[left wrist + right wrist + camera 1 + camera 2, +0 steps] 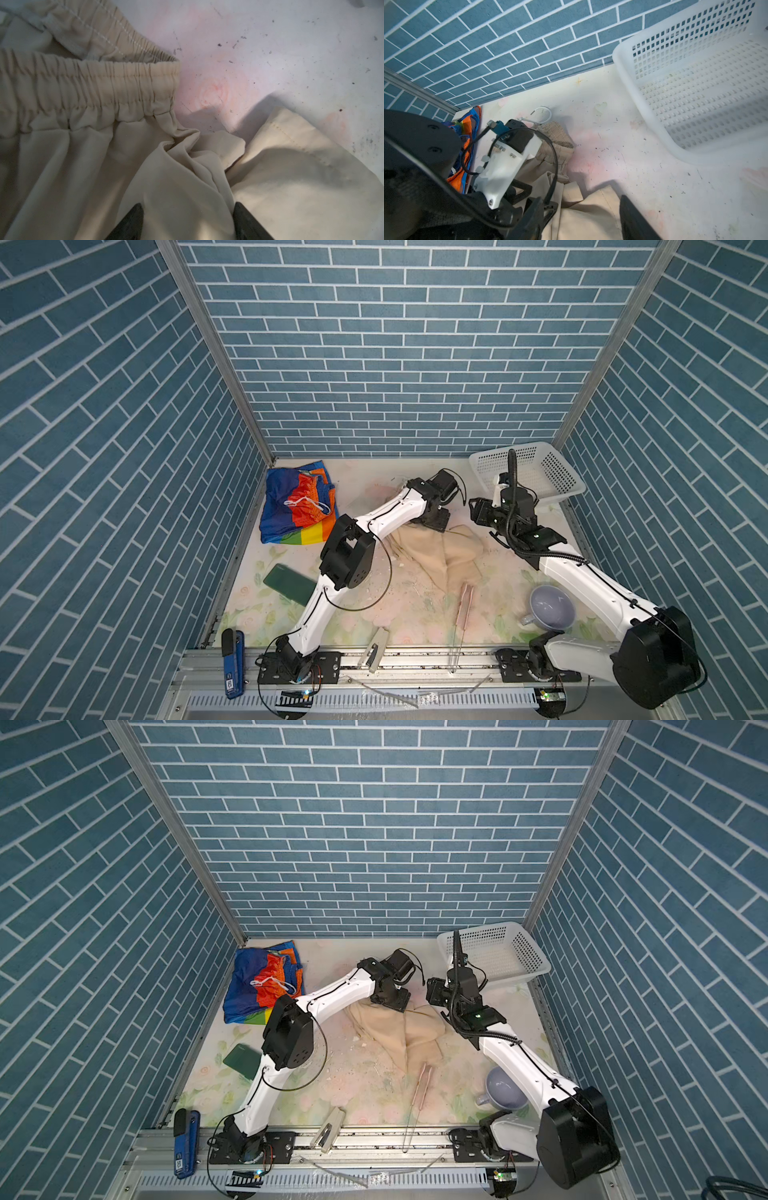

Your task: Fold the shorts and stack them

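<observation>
The beige shorts (444, 556) (411, 1036) lie crumpled in the middle of the table. My left gripper (436, 523) (392, 1003) is down on them just below the gathered waistband (93, 87). In the left wrist view it (188, 209) stands open, with a raised fold of beige cloth between the fingers. My right gripper (478, 510) (434, 990) hovers open over the right edge of the beige shorts (583, 212), holding nothing. The rainbow-striped shorts (295, 506) (262, 986) lie folded at the back left with their white drawstring on top.
A white perforated basket (515, 448) (618, 58) stands at the back right. On the table's near side are a dark green flat case (289, 583), pink tongs (463, 610), a lilac cup (550, 608), a stapler (376, 649) and a blue tool (232, 664).
</observation>
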